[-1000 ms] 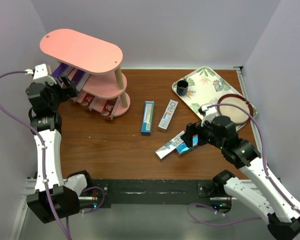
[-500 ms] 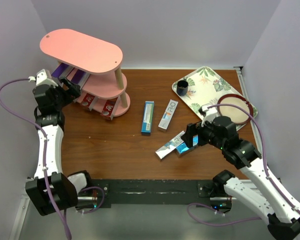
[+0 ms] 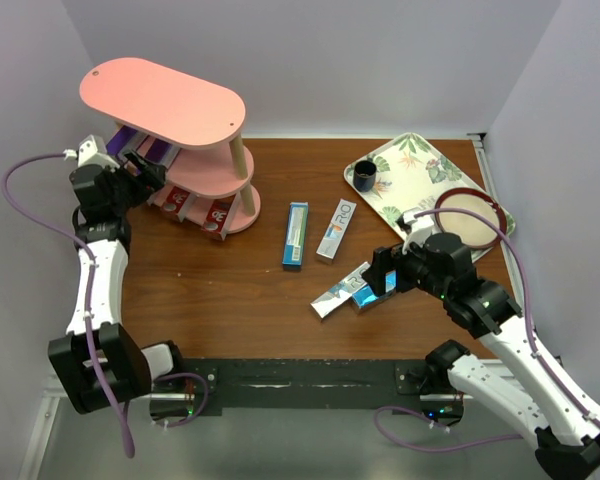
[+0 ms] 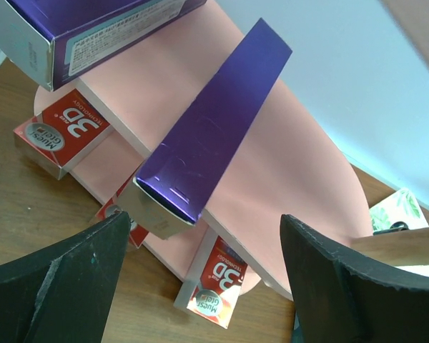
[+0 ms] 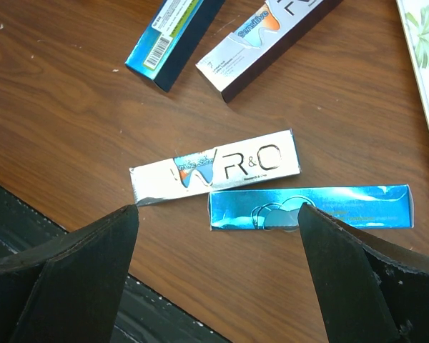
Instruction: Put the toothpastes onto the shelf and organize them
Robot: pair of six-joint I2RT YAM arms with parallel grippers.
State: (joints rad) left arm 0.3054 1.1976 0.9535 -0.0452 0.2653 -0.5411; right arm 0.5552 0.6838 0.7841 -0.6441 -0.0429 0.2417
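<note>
1. Top view of a wooden table [image 3: 230, 290], with a pink 3-tier shelf [image 3: 165, 100] at far left.
2. On the middle tier, seen from the left wrist: 2 purple cartons. 1 [image 4: 214, 121] lies slantwise with its near end jutting past the board edge. The other [image 4: 93, 28] sits at top left of the view.
3. On the bottom tier: 3 red cartons with their near ends poking out, among them 1 [image 4: 64, 132] at left and 1 [image 4: 218, 282] lower in the view.
4. At the left gripper [image 3: 145, 172]: jaws wide apart on either side of the jutting purple end, no contact visible, holding nothing.
5. Compared with 1 second ago: left wrist a little nearer the shelf, elbow swung inward, jaws slightly narrower yet far from closing. Purple cartons in the same spots.
6. Likely meaning: purple carton delivered. Cannot tell whether the left gripper is about to square it up or to leave.
7. At the right gripper [image 5: 218, 207]: jaws fully spread and empty, hovering above a silver carton [image 5: 214, 171] and a blue carton [image 5: 311, 206] lying just beside each other. No change here over the last second.
8. Further back, mid-table: a teal carton [image 3: 296, 234] and a silver-white carton [image 3: 334, 229], side by side, slightly apart.
9. By this count, 5 cartons shelved and 4 to go.
</note>
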